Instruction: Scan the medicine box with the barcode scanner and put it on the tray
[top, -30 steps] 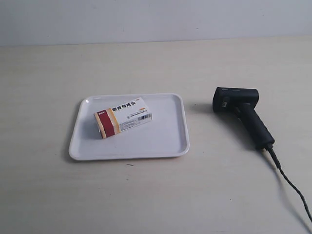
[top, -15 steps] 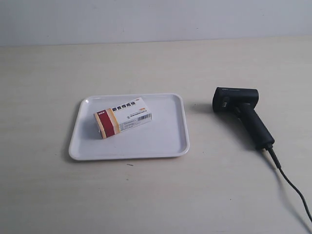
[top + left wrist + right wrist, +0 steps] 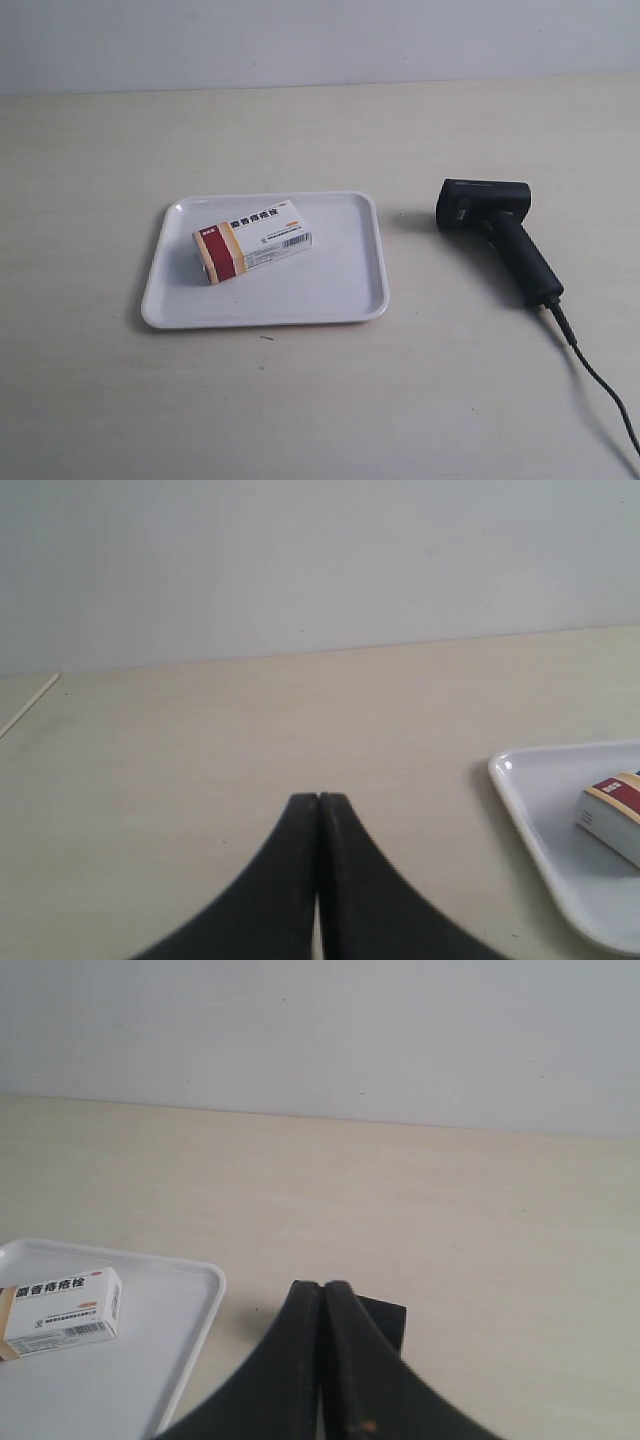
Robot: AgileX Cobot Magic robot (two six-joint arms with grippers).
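Black, curved, tapering gripper (image 3: 318, 805) fingers

Medicine box (image 3: 252, 241) flat on tray (image 3: 330, 290); barcode scanner (image 3: 497, 234) apart, seemingly untouched.

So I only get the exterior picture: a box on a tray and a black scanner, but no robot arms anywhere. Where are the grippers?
Observer: They are out of your frame. The left wrist view shows the left gripper with its jaws pressed together, holding nothing.
Operator: And the other one?
Observer: The right gripper is shut and empty too, and the barcode scanner shows as a dark block just beyond its tips.
Operator: Can those cameras see the box?
Observer: Both can. The right wrist view shows most of the medicine box in the tray; the left wrist view catches only its red-banded end.
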